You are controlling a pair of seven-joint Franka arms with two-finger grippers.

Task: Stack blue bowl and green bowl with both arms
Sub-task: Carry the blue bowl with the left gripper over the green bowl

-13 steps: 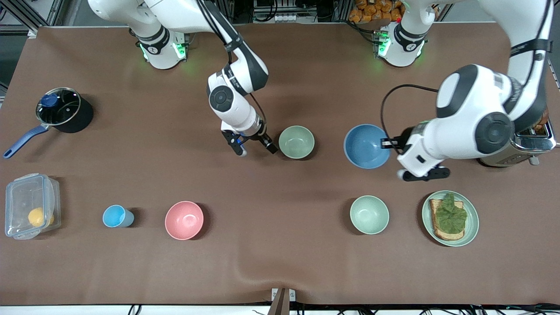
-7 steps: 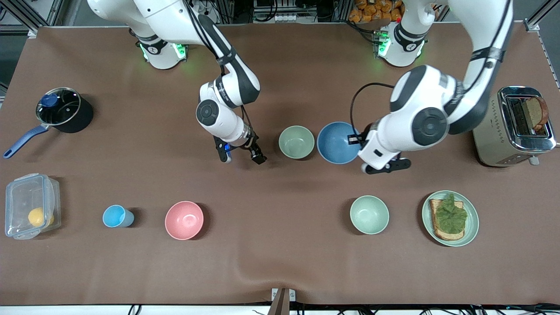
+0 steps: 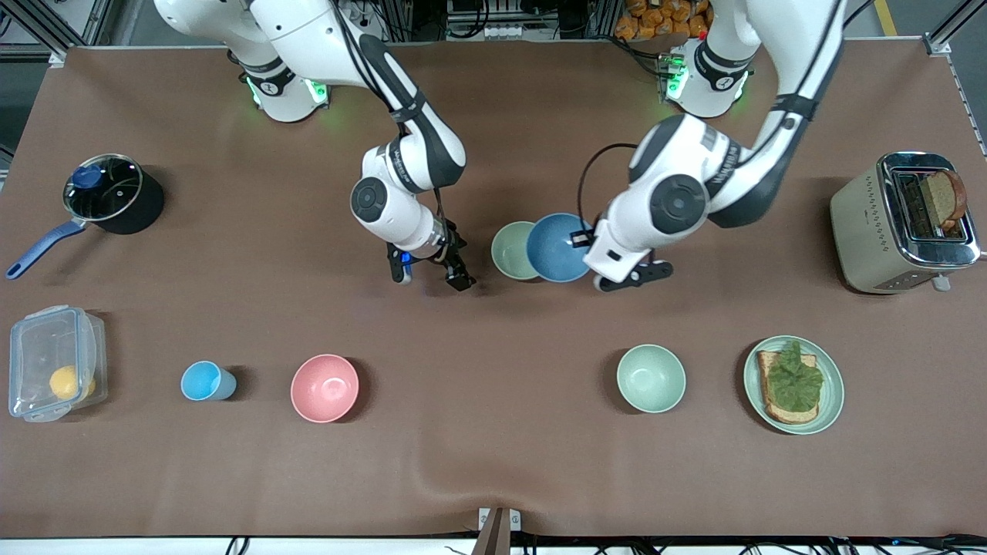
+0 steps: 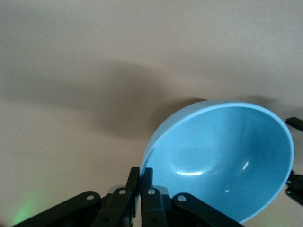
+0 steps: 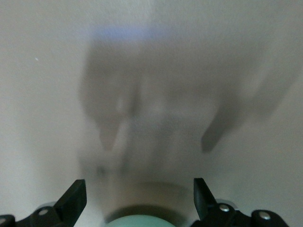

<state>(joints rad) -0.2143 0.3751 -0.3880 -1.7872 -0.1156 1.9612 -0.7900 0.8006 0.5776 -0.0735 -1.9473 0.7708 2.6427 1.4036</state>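
Observation:
The blue bowl (image 3: 557, 248) hangs tilted from my left gripper (image 3: 582, 240), which is shut on its rim. It overlaps the edge of the green bowl (image 3: 507, 250), which stands on the table. In the left wrist view the fingers pinch the rim of the blue bowl (image 4: 222, 156) at my left gripper (image 4: 141, 172). My right gripper (image 3: 429, 279) is open and empty, low over the table beside the green bowl, toward the right arm's end. In the right wrist view a pale green rim (image 5: 139, 221) shows between the spread fingers of my right gripper (image 5: 137, 187).
Nearer the camera stand a mint-green bowl (image 3: 651, 378), a green plate with toast (image 3: 826, 408), a pink bowl (image 3: 325, 388) and a light-blue cup (image 3: 202, 381). A toaster (image 3: 871, 231) stands at the left arm's end. A pot (image 3: 108, 193) and a plastic box (image 3: 54, 362) stand at the right arm's end.
My left arm has carried the blue bowl toward the green bowl until it overlaps its edge. My right gripper has drawn back a little from the green bowl and stays open.

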